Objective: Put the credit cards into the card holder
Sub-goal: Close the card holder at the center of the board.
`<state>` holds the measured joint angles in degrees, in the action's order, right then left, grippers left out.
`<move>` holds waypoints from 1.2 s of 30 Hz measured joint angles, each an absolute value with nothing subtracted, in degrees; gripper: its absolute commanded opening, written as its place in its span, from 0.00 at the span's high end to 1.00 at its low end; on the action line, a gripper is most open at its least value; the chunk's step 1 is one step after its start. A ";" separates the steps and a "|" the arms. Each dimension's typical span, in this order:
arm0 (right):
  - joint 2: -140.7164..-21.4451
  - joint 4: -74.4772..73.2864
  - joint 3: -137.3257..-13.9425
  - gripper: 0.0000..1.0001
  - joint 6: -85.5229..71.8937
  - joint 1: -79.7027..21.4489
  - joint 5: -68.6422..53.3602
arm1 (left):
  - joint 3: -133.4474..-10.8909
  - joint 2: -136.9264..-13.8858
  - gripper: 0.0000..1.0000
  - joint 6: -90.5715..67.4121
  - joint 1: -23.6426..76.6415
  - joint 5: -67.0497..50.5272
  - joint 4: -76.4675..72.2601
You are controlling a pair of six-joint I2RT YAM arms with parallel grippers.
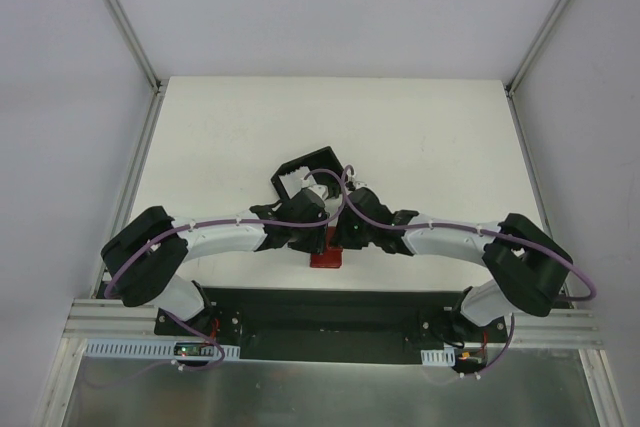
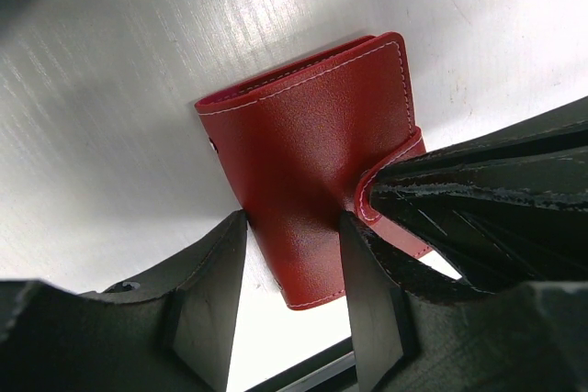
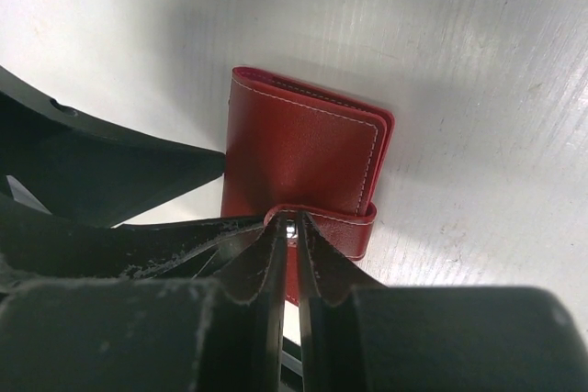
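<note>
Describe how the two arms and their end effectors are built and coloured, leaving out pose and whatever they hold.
Both arms have white link shells with bulky black joint housings. A thin purple cable loops along each, tied on at intervals. The bases sit on a black plate bolted to a silver aluminium rail. The left end effector and right end effector are matte black, with flat, tapering fingers whose edges look rough and scuffed.

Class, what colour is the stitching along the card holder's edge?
White, on the red card holder; clearest in the left wrist view.
</note>
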<state>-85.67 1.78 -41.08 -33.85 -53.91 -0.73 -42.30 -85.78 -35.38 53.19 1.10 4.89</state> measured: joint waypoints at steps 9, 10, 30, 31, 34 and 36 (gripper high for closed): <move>-86.56 1.48 -41.52 0.89 -35.09 -54.28 1.91 | -42.11 -85.49 0.57 -35.42 53.19 1.13 4.80; -86.61 1.43 -41.56 0.89 -35.16 -54.41 2.20 | -41.93 -85.36 0.57 -35.44 53.19 1.13 4.60; -87.11 1.08 -42.22 0.86 -36.01 -55.40 4.21 | -39.20 -81.60 0.52 -35.86 53.21 3.20 5.21; -87.11 1.08 -42.22 0.86 -36.03 -55.40 4.25 | -39.18 -81.60 0.52 -35.86 53.21 3.29 5.26; -87.09 1.08 -42.22 0.86 -36.03 -55.40 4.29 | -39.20 -81.60 0.52 -35.83 53.21 3.53 5.26; -87.09 1.08 -42.22 0.85 -36.03 -55.40 4.29 | -39.20 -81.60 0.52 -35.83 53.21 3.60 5.23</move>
<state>-87.09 1.08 -42.22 -36.03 -55.40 4.29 -39.20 -81.60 -35.83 53.21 3.60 5.23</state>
